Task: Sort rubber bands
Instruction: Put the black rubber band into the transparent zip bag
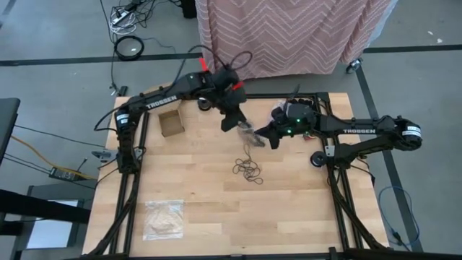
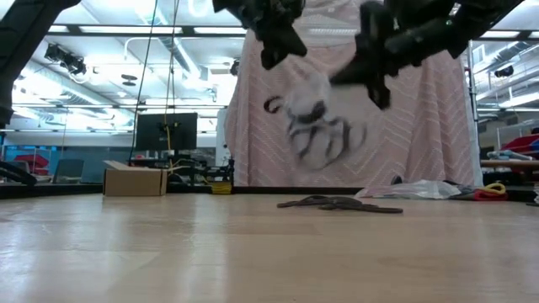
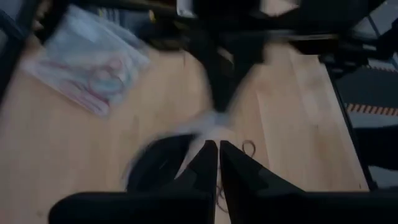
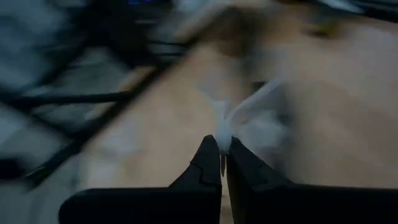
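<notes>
A clear crinkly plastic bag [image 1: 250,132] with black rubber bands inside [image 2: 318,128] hangs in the air between both grippers, above the table's middle. My left gripper [image 1: 237,123] is shut just above it on the far-left side, and my right gripper [image 1: 268,135] is shut on it from the right. A loose heap of black rubber bands [image 1: 249,170] lies flat on the wood just nearer than the bag, also showing in the low view [image 2: 338,203]. The wrist views are blurred. My left gripper is clear of the bag's film, slanting down from the far-left. The bag is lifted clear of the table. My right gripper pinches a gathered bit of the bag's film [image 4: 222,134] between its fingertips, coming in roughly level from the table's right. The bag hangs clear.
A small open cardboard box [image 1: 172,123] stands at the far left of the table. A flat clear bag with tan bands [image 1: 164,218] lies near the near-left corner. Another clear bag with red and teal bands [image 3: 87,62] lies on the table at the far right [image 2: 421,189].
</notes>
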`<act>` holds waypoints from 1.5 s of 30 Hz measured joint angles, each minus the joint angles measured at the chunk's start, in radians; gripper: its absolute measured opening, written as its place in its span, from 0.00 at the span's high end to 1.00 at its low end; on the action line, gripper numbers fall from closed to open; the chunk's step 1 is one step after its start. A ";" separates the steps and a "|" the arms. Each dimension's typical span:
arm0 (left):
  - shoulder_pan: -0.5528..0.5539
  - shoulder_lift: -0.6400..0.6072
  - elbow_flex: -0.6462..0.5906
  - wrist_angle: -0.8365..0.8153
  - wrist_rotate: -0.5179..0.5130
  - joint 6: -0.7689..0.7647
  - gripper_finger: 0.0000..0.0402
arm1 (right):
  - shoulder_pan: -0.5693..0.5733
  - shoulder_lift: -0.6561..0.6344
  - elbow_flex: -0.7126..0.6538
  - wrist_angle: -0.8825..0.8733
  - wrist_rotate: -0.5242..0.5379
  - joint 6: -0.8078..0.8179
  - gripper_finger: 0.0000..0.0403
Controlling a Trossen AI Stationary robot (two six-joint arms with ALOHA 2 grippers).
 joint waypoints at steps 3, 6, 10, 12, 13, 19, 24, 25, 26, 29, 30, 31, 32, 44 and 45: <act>0.007 0.000 0.063 -0.041 -0.001 0.011 0.93 | -0.006 -0.005 0.002 0.103 -0.071 -0.018 1.00; 0.012 0.000 0.130 -0.094 -0.037 0.031 0.93 | -0.010 -0.012 0.002 0.060 0.118 0.002 1.00; 0.013 0.000 0.189 -0.212 -0.147 0.079 0.93 | -0.019 -0.013 0.001 0.091 0.189 0.006 1.00; 0.013 0.000 0.201 -0.297 -0.191 0.106 0.93 | -0.024 -0.015 0.002 0.096 0.153 0.004 1.00; 0.014 0.000 0.202 -0.345 -0.207 0.124 0.93 | -0.025 -0.016 0.002 0.087 0.145 0.004 1.00; 0.031 -0.007 0.146 -0.484 -0.228 0.157 0.93 | -0.026 -0.019 0.001 0.089 0.141 0.004 1.00; 0.038 -0.027 0.104 -0.455 -0.326 0.098 0.92 | -0.026 -0.019 0.002 0.091 0.131 0.003 1.00; 0.038 -0.029 0.099 -0.457 -0.332 0.093 0.91 | -0.026 -0.019 0.001 0.090 0.131 0.003 1.00; 0.040 -0.033 0.093 -0.455 -0.330 0.085 0.91 | -0.026 -0.019 0.001 0.090 0.131 0.002 1.00; 0.046 -0.044 0.059 -0.453 -0.308 0.076 0.85 | -0.027 -0.019 0.001 0.091 0.131 0.002 1.00; 0.050 -0.045 0.050 -0.452 -0.307 0.072 0.83 | -0.027 -0.019 0.001 0.090 0.131 0.000 1.00; 0.053 -0.047 0.041 -0.453 -0.304 0.068 0.80 | -0.028 -0.019 0.001 0.090 0.131 0.000 1.00; 0.057 -0.047 0.032 -0.457 -0.302 0.062 0.77 | -0.028 -0.019 0.001 0.091 0.131 0.000 1.00; 0.077 -0.138 -0.216 -0.234 -0.380 -0.032 0.51 | -0.036 -0.019 0.001 0.093 0.130 0.006 1.00; 0.077 -0.166 -0.252 -0.193 -0.390 -0.041 0.51 | -0.036 -0.019 0.001 0.092 0.130 0.006 1.00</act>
